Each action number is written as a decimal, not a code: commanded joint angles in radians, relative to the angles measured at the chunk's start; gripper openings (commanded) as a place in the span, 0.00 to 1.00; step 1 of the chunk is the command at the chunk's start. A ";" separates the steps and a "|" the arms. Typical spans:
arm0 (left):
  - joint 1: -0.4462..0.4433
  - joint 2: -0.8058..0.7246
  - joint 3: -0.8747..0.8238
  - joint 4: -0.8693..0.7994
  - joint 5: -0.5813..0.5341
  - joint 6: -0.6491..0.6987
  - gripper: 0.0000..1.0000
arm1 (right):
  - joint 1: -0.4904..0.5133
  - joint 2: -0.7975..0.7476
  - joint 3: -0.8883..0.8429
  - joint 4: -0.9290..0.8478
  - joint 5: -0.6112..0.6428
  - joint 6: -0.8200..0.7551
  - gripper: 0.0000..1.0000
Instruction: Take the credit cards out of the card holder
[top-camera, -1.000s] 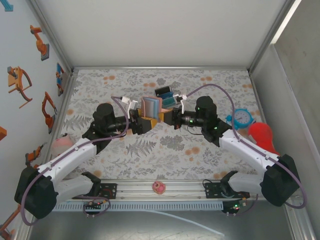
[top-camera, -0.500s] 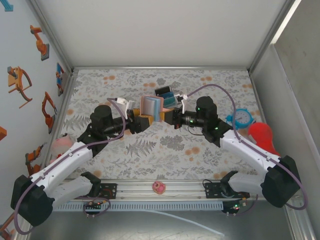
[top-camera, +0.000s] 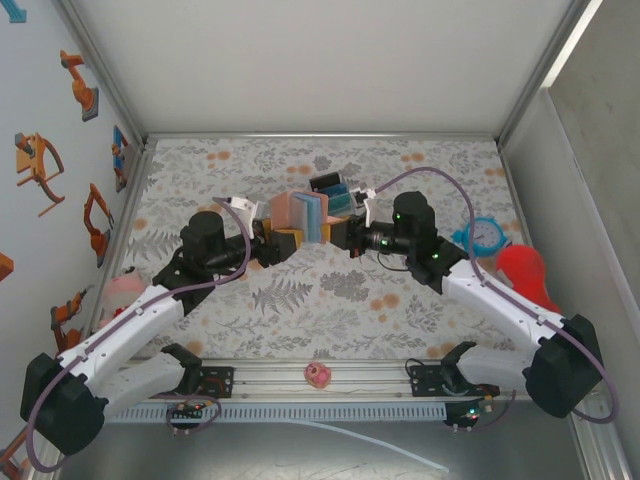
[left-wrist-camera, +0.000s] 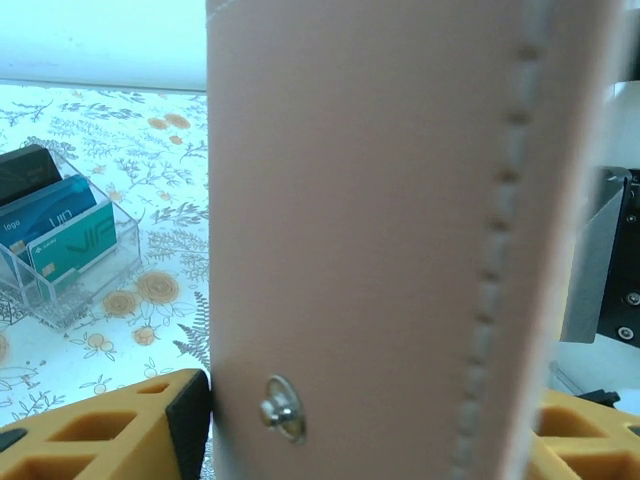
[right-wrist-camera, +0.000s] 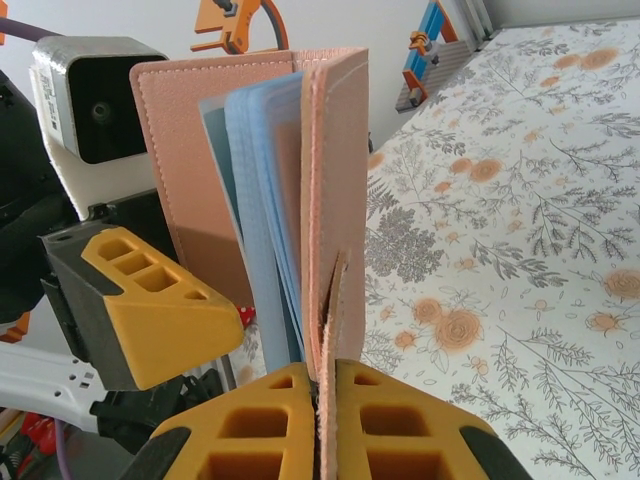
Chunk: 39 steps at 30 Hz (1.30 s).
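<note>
While both arms reach over the flowery table (top-camera: 330, 310), they hold the card holder (top-camera: 300, 212) up in the air in the middle, a bit toward the far side. The right gripper (right-wrist-camera: 320, 400) is pressed together on the edge of the right flap, so that side is pinched tight. The left gripper (top-camera: 284, 240) has a yellow finger on each side of the left flap. I cannot tell if they squeeze it yet. The card holder stands open like a little book. Between its pale pink flaps sit thin pale blue sheets, which I think are the credit cards (right-wrist-camera: 262, 200). A tiny metal snap (left-wrist-camera: 283, 408) shines on the outside of the left flap.

The holder looks soft and light, so it may bend or twist if pulled hard. The cards look thin, stiff and slippery. I think the best place to grab one is its bare top edge, between the flaps.
</note>
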 joint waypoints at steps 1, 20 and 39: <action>-0.003 0.000 0.030 0.017 0.001 0.015 0.53 | 0.003 -0.019 0.047 0.011 0.006 -0.012 0.00; -0.011 0.002 0.019 0.078 0.047 -0.022 0.02 | 0.005 -0.010 0.116 -0.108 0.060 -0.092 0.38; -0.011 0.018 0.034 0.064 0.073 -0.023 0.66 | 0.012 -0.004 0.127 -0.118 0.080 -0.079 0.00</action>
